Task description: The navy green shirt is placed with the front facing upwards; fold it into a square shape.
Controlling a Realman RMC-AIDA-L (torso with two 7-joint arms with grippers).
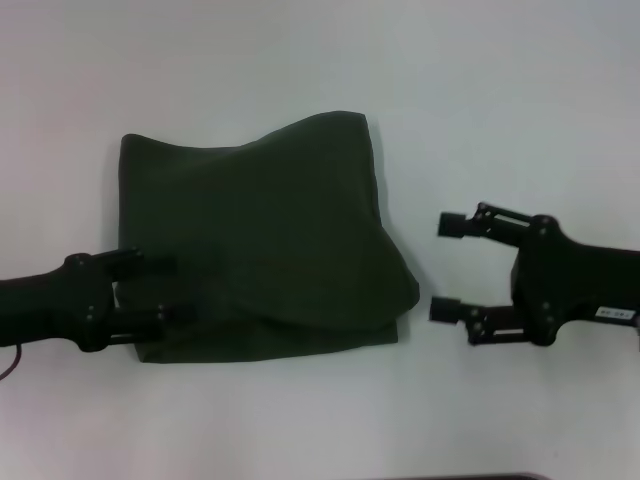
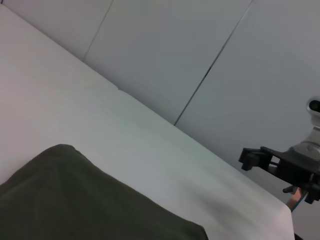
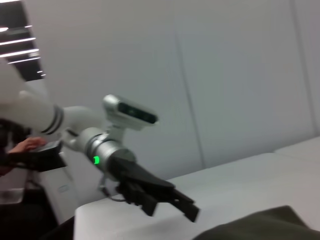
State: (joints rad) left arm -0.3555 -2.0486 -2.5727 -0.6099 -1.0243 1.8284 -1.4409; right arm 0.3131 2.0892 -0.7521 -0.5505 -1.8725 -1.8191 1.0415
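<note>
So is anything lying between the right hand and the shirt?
Nothing visible. In the head view, only bare white table separates the open right hand from the near edge of the navy green shirt. The left hand is already over the shirt's opposite side.

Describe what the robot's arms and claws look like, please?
Both grippers, the left gripper and the right gripper, are matte black with two blocky fingers on thin linkage bars. The right one carries a small white label. The right wrist view shows the left arm as silver-white tubing with a green light.
</note>
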